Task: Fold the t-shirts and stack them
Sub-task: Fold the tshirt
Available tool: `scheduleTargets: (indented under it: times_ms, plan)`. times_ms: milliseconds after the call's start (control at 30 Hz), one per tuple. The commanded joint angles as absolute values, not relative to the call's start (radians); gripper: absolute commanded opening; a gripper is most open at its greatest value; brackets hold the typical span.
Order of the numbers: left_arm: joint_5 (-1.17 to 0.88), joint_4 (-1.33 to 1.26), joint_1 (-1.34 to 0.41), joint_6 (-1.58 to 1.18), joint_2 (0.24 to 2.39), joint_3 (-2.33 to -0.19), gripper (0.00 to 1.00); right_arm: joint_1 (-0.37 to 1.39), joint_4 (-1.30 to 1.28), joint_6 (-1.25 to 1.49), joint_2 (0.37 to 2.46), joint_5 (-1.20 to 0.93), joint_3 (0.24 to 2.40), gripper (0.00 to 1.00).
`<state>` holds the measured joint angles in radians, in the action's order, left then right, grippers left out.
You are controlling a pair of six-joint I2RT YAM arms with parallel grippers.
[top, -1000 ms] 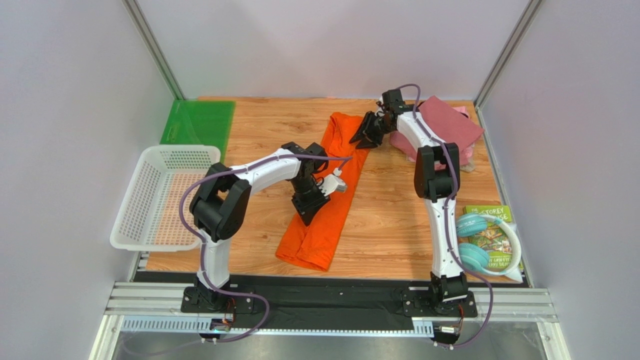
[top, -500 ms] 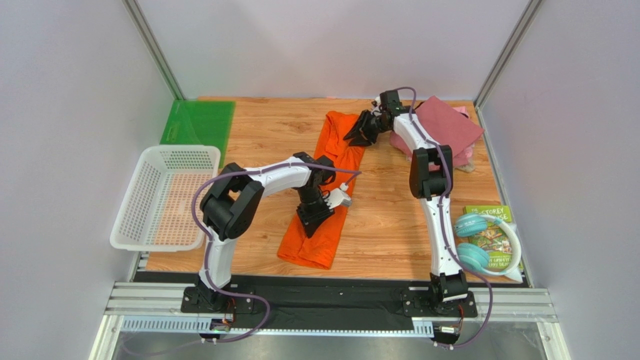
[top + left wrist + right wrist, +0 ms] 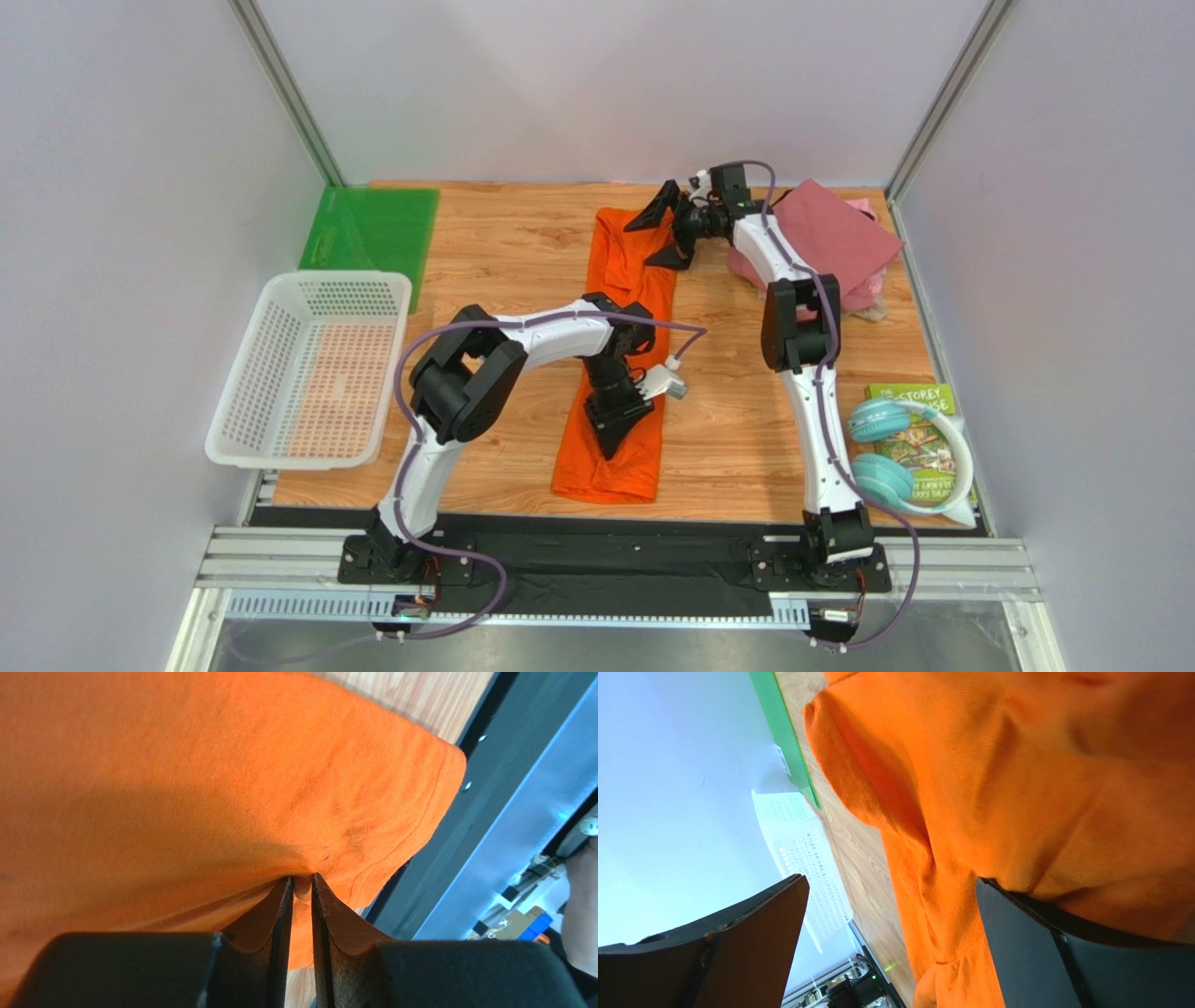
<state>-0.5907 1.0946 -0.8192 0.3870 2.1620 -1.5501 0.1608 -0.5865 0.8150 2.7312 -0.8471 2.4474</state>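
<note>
The bright orange t-shirt [image 3: 634, 280] lies folded into a long narrow strip running from the far middle of the table towards the near edge. My left gripper [image 3: 613, 437] is low on the strip's near part, shut on a small pinch of the orange cloth [image 3: 175, 777]. At the strip's far end my right gripper [image 3: 657, 238] stands wide open, and the orange cloth [image 3: 1053, 777] rests against one of its fingers [image 3: 1046, 959]. A maroon t-shirt [image 3: 839, 231] lies folded flat at the far right on top of a pale pink one [image 3: 873, 290].
A white mesh basket [image 3: 316, 367] stands at the left edge, with a flat green sheet [image 3: 372, 228] behind it. Teal headphones [image 3: 887, 451] and a book [image 3: 926, 434] lie at the near right. The black base rail [image 3: 603, 539] runs along the near edge.
My right gripper has opened and let go of the shirt's far end. My left gripper has dragged the near part to the right, so the strip now lies straighter.
</note>
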Motion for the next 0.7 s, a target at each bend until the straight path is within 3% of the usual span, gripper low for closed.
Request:
scheduleTargets:
  times_ms: [0,233,533,667]
  plan:
    - [-0.687,1.094,-0.85,0.381,2.221,-1.609,0.22,0.158,-0.52,0.862,2.795,-0.848,2.464,1.0]
    - [-0.661,1.14,-0.845,0.39,2.175,-1.678,0.2,0.153,-0.586,0.792,2.761,-0.833,2.467,1.0]
    - [-0.551,1.246,-0.672,0.321,1.841,-1.88,0.24,0.152,-0.785,0.638,2.519,-0.72,2.457,1.0]
    - [-0.433,1.215,-0.592,0.264,1.599,-1.839,0.3,0.164,-0.905,0.517,2.35,-0.669,2.387,1.0]
